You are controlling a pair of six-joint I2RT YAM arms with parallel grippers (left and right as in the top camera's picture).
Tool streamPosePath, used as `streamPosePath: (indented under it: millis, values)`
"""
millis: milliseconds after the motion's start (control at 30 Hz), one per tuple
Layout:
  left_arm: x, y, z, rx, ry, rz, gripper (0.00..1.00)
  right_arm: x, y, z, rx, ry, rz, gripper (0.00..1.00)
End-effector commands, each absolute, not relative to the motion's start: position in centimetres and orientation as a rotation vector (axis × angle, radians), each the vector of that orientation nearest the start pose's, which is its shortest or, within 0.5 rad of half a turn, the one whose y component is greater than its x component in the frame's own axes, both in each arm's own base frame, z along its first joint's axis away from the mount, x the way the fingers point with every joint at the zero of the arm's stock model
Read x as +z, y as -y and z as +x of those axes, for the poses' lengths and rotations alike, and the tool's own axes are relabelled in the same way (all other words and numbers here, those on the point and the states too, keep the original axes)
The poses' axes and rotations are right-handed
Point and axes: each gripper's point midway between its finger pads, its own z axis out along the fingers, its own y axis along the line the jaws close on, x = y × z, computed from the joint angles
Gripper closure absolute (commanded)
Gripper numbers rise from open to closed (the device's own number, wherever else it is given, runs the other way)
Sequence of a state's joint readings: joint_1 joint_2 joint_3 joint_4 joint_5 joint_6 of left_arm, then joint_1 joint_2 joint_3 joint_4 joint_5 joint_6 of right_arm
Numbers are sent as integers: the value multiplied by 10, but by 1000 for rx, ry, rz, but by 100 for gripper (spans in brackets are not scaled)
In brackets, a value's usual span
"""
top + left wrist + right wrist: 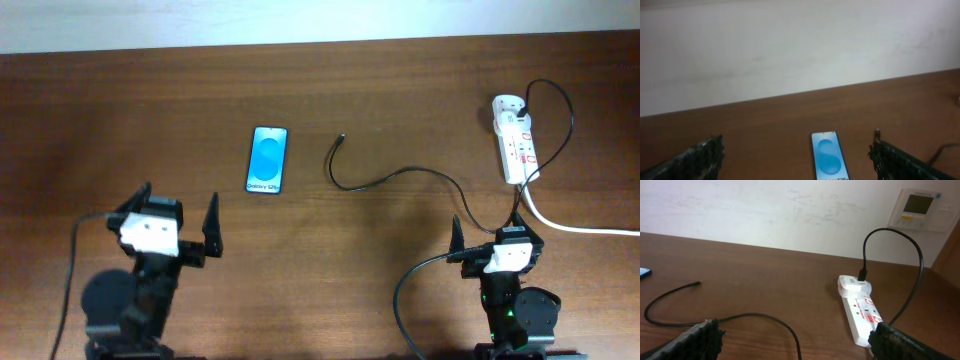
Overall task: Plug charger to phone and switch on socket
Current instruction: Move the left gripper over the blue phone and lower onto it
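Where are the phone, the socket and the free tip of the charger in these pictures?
phone (267, 160), overhead view, middle of its blue screen.
socket (514, 143), overhead view, middle of its white body.
charger tip (342, 137), overhead view, the small connector at the cable's free end.

The worktop (380, 90) is dark reddish-brown wood with a faint grain. On it, the phone (268, 159) shows a bright blue screen with a darker blue oval, dark lettering and black edges. Right of the phone, the charger cable (400, 171) is black. Farther right, the power strip (515, 145) is white with red marks, and its thick cord (585, 228) is white. The left end effector (178, 205) and right end effector (488, 228) have black fingers and white housings. The wall panel (919, 209) looks cream, perhaps with a greenish display.
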State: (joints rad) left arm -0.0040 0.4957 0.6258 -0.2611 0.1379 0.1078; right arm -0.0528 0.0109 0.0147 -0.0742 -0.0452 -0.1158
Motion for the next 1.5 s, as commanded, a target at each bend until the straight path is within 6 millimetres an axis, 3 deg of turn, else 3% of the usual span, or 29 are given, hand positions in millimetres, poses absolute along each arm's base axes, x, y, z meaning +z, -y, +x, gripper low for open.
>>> streamPosePath:
  millis: [0, 233, 367, 533, 667, 900, 1000, 1067, 1133, 1367, 1467]
  values:
    - [324, 24, 283, -52, -1737, 189, 1, 157, 7, 246, -101, -1641, -83, 2]
    - [341, 33, 350, -125, -1975, 220, 1, 157, 7, 246, -101, -1641, -83, 1]
    - [334, 39, 399, -171, -2144, 233, 1, 157, 7, 246, -101, -1641, -83, 2]
    - [301, 52, 443, -207, -2370, 273, 1, 157, 7, 246, -101, -1641, -83, 2]
    - [240, 77, 462, -244, -2526, 358, 1, 157, 7, 246, -101, -1641, -83, 2]
    - [152, 93, 479, -335, -2711, 330, 1, 157, 7, 246, -101, -1641, -83, 2]
    - [120, 88, 481, -210, -2805, 214, 1, 157, 7, 246, -101, -1641, -83, 2]
    - [100, 96, 484, -128, -2832, 215, 1, 157, 7, 246, -101, -1641, -83, 2]
    - [89, 103, 486, -34, -2835, 210, 0, 157, 7, 246, -101, -1641, -83, 2]
    - [73, 137, 479, -50, -2862, 204, 1, 157, 7, 246, -101, -1641, -83, 2]
    - [55, 135, 475, -47, -2913, 134, 1, 157, 7, 246, -101, -1641, -83, 2]
